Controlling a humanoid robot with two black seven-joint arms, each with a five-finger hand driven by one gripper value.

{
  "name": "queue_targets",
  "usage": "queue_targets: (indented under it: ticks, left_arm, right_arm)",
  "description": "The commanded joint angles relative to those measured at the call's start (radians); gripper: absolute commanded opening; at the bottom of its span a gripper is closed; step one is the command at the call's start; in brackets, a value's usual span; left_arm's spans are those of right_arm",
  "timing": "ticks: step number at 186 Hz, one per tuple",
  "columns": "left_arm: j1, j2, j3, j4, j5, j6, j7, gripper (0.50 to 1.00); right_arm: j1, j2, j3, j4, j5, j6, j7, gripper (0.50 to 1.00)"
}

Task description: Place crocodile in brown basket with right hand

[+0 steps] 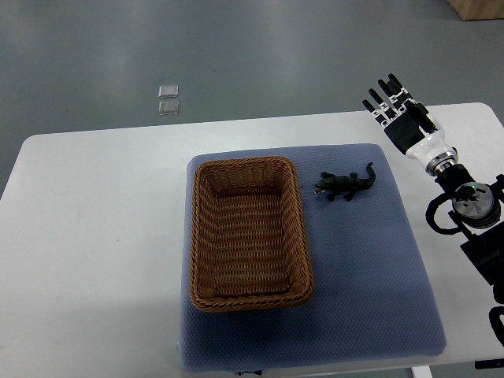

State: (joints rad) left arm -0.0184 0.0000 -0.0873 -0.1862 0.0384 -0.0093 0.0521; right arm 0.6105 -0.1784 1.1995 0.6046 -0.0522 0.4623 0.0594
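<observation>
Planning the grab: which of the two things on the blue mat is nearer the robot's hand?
The small dark green toy crocodile, lying right of the brown woven basket, toward the open right hand.

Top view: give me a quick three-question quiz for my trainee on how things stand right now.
1. True or false: the crocodile lies inside the brown basket.
2. Pick one. The right hand is: A) shut on the crocodile; B) open, holding nothing, beyond the crocodile to its right; C) reaching into the brown basket.
3. Fill in: the crocodile and the brown basket both rest on a blue ____.

Key
1. False: it lies outside, just right of the basket's far right corner.
2. B.
3. mat.
</observation>
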Motion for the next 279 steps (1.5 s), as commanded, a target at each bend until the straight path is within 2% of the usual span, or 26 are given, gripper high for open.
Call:
queue_targets:
  ticks: [1,74,115,132,150,179,206,230,279]
  left_arm:
    - [0.000,0.000,0.000,0.001,0.000,0.000,0.000,1.000]
    - [0.000,0.000,-0.006,0.001,0.000,0.002,0.000,1.000]
    - [0.000,0.000,-0.003,0.001,0.000,0.002,0.000,1.000]
    - [0.000,0.000,-0.002,0.002,0.000,0.002,0.000,1.000]
    - [0.000,0.000,-0.002,0.004,0.000,0.002,0.000,1.000]
    - [0.000,0.000,0.001,0.002,0.000,0.002,0.000,1.000]
    - [-0.008,0.000,0.001,0.002,0.000,0.002,0.000,1.000]
    - [-0.012,0.000,0.001,0.002,0.000,0.002,0.000,1.000]
    - [-0.012,0.000,0.001,0.004,0.000,0.002,0.000,1.000]
  right_arm:
    - [0.000,0.000,-0.001,0.000,0.000,-0.001,-0.001,0.930]
    - [0.011,-0.015,-0.021,0.006,-0.014,0.001,-0.003,0.930]
    - [0.100,-0.079,-0.187,0.011,-0.101,0.012,-0.004,0.928]
    - [0.170,-0.139,-0.314,0.017,-0.225,0.073,-0.018,0.928]
    - [0.244,-0.191,-0.414,0.047,-0.371,0.090,-0.067,0.928]
    - [0.363,-0.271,-0.555,0.092,-0.641,0.149,-0.092,0.928]
    - [0.463,-0.320,-0.667,0.165,-0.854,0.149,-0.153,0.928]
    - [0.525,-0.331,-0.761,0.265,-1.043,0.149,-0.181,0.928]
    - [0.529,-0.283,-0.804,0.296,-1.338,0.149,-0.188,0.930]
